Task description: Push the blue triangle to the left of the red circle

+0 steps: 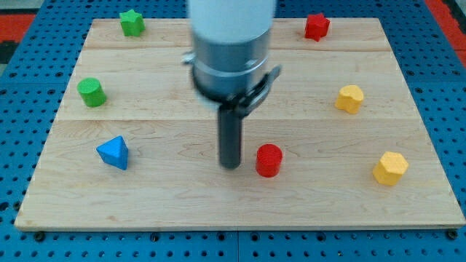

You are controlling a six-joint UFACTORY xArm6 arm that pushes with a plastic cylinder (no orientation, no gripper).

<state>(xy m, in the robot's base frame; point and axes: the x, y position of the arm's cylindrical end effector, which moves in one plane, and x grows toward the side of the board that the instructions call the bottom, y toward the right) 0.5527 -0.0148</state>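
Note:
The blue triangle (113,153) lies on the wooden board (182,204) at the view's lower left. The red circle (269,160), a short cylinder, stands right of the board's centre, toward the bottom. My tip (231,166) rests on the board just left of the red circle, a small gap apart from it. The tip is far to the right of the blue triangle. The arm's grey body above the rod hides part of the board's upper middle.
A green star (132,22) sits at the top left and a green cylinder (92,92) at the left. A red star (317,26) sits at the top right. Two yellow blocks lie at the right (349,98) and lower right (390,168).

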